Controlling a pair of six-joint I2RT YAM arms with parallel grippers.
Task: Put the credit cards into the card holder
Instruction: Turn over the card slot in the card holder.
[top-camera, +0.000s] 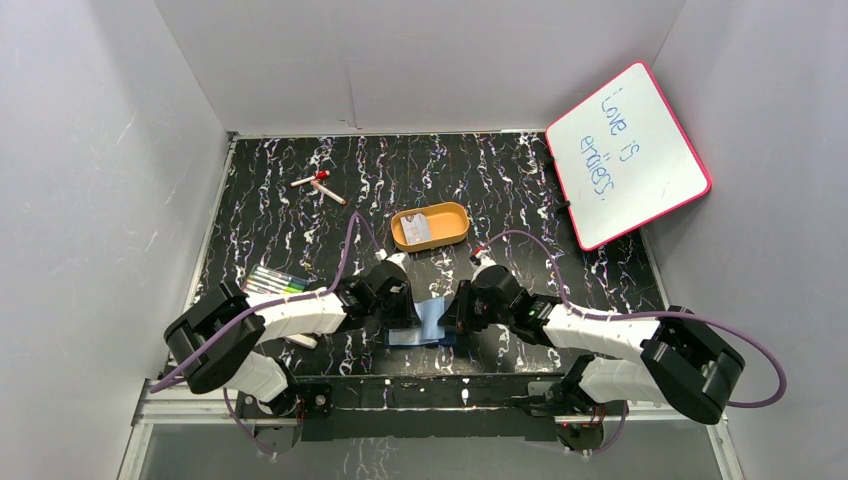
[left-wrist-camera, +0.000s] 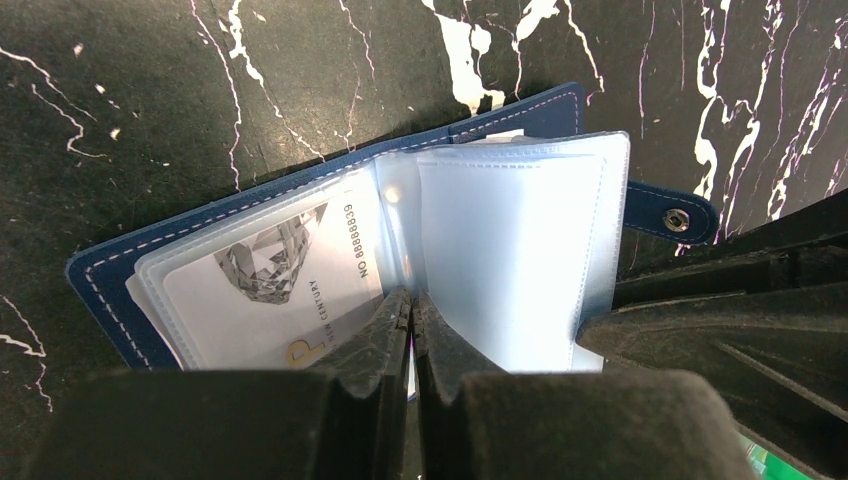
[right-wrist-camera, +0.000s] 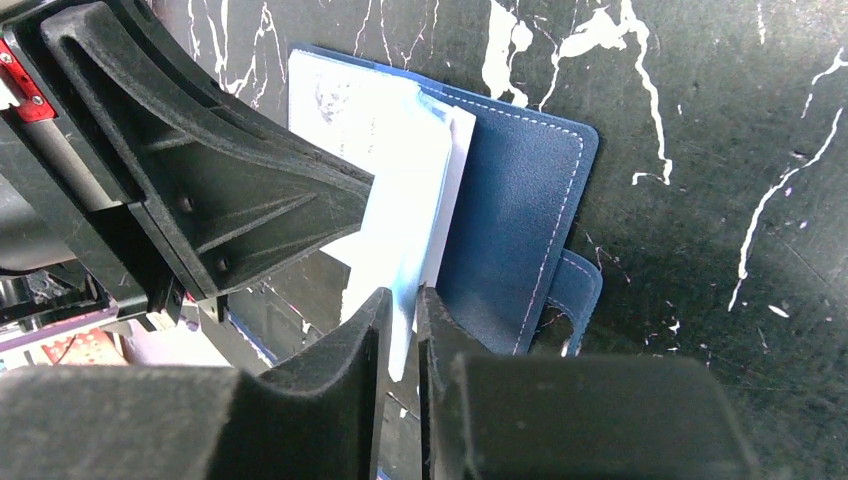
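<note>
We see a black table (top-camera: 270, 200) veined with white marbling, closed in by plain white walls (top-camera: 400, 60) on three sides. At the back right a whiteboard (top-camera: 628, 155) with a pink-red frame leans tilted against the wall – blue handwriting on it reads "Love is endless". Near the middle of the table sits an orange oval tray (top-camera: 448, 222). Towards the back left lie two small pens (top-camera: 320, 185), touching and angled across one another, one with a red cap. Further forward on the left lies a bundle of coloured markers (top-camera: 275, 282).
</note>
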